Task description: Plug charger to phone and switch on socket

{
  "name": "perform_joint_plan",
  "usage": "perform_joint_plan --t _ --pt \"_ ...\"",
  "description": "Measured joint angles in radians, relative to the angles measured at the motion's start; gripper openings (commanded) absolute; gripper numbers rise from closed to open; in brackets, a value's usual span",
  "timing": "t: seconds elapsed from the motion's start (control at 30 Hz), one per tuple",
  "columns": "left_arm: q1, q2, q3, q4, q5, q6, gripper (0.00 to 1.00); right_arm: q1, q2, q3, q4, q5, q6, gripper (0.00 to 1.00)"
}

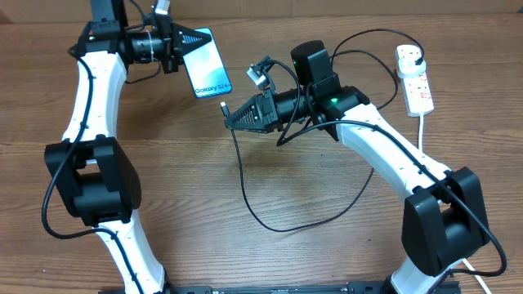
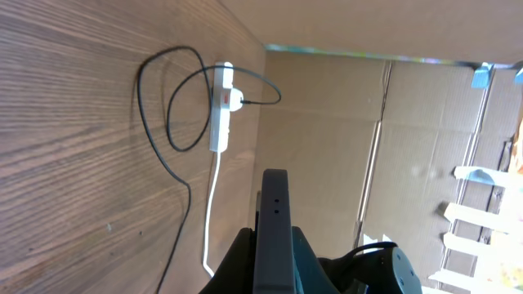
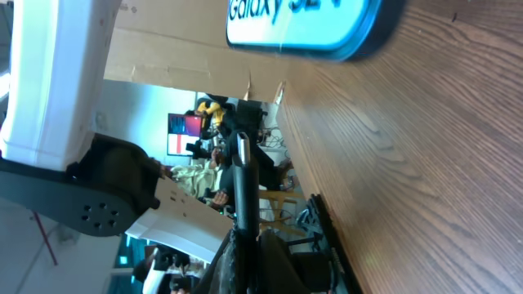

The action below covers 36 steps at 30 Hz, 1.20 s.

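From my remote station: my left pincer (image 1: 189, 51) is clenched on the phone (image 1: 208, 65), gripping its upper end; the lit blue screen faces up and slants away from the pincer toward the right arm. In the left wrist view the phone (image 2: 275, 233) shows edge-on between the jaws. Its lower end is clear of the worktop (image 1: 180, 212).

Just beyond that lower end, my right pincer (image 1: 231, 114) is clenched on the charger (image 1: 245, 192), grasping it close behind the connector tip. The tip pokes out ahead of the jaws, pointing at the phone's lower edge, near it but apart. In the right wrist view part of the phone (image 3: 302, 20) shows at the top edge, above the held tip.

Behind the right pincer, the black cable drops in a wide loop across the worktop, then climbs back past the right arm to the socket (image 1: 415, 77), which lies well behind the pincer at the far right. Its white lead (image 1: 422, 131) trails toward the arm's base.
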<state>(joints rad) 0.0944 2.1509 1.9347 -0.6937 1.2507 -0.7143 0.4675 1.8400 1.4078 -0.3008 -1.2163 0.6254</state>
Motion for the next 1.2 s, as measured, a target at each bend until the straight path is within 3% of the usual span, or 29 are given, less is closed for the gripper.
perform_joint_plan --t 1.2 --pt "-0.016 0.000 0.000 0.037 0.082 -0.013 0.05 0.000 0.000 0.000 0.073 0.002 0.087 0.04"
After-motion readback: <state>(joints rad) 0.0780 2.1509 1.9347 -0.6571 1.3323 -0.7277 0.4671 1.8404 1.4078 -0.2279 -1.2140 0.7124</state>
